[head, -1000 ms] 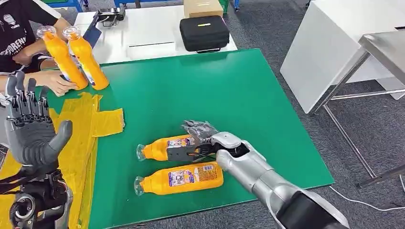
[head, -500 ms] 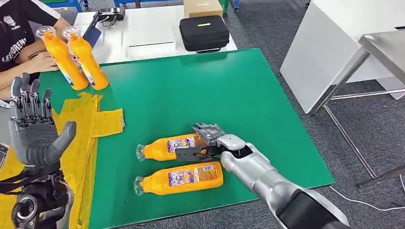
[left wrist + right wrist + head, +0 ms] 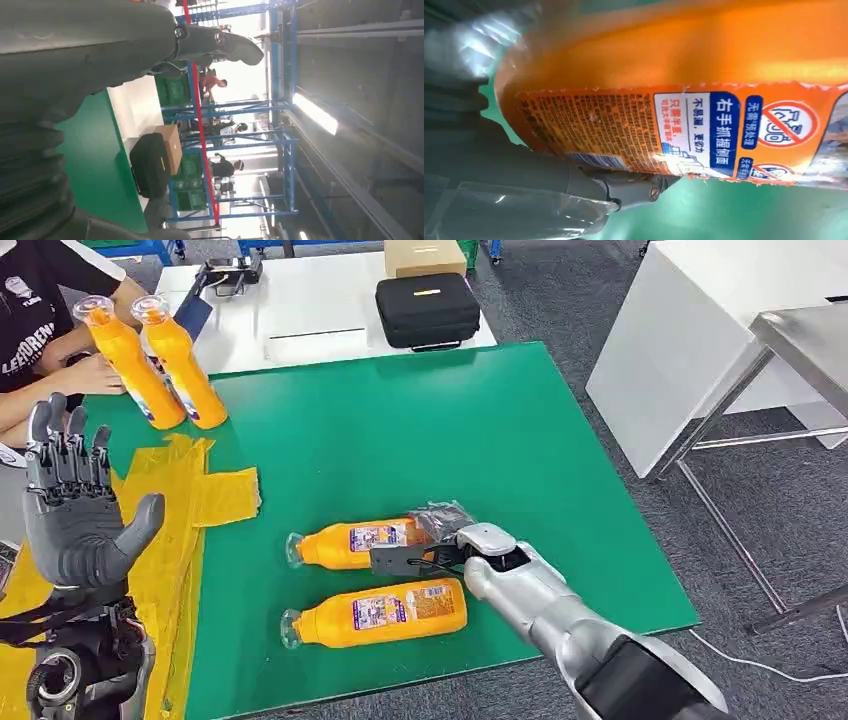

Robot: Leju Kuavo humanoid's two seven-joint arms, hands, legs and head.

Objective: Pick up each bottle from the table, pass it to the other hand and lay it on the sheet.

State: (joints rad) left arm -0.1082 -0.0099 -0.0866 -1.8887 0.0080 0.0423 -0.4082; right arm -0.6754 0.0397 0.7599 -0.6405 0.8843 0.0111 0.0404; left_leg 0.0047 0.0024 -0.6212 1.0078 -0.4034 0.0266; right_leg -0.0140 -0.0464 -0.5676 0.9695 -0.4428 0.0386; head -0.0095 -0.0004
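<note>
The right hand's fingers wrap the base end of the far bottle: dark fingers lie over its far side, and the thumb lies along its near side. The right wrist view shows a finger pressed under the label of this bottle, so the hand grips it. The bottle is on its side, with the green bench below. Its long axis runs left to right, with the cap pointing toward the robot's left and the base inside the hand. Whether it is lifted clear of the bench cannot be told.

A second bottle lies just beside it on the near side, parallel, cap also to the left, untouched. Two more bottles stand upright at the far left corner of the bench, touching each other. The yellow sheet lies at the left side of the bench, well apart from the lying bottles.

The left hand is raised at the left over the sheet, palm facing in, fingers straight and spread, holding nothing.

Compared with one second ago, the right hand has shifted slightly rightward along the far bottle, toward its base. The left hand has moved slightly down and right. A person's hand has drawn back from the upright bottles and now rests behind them.
</note>
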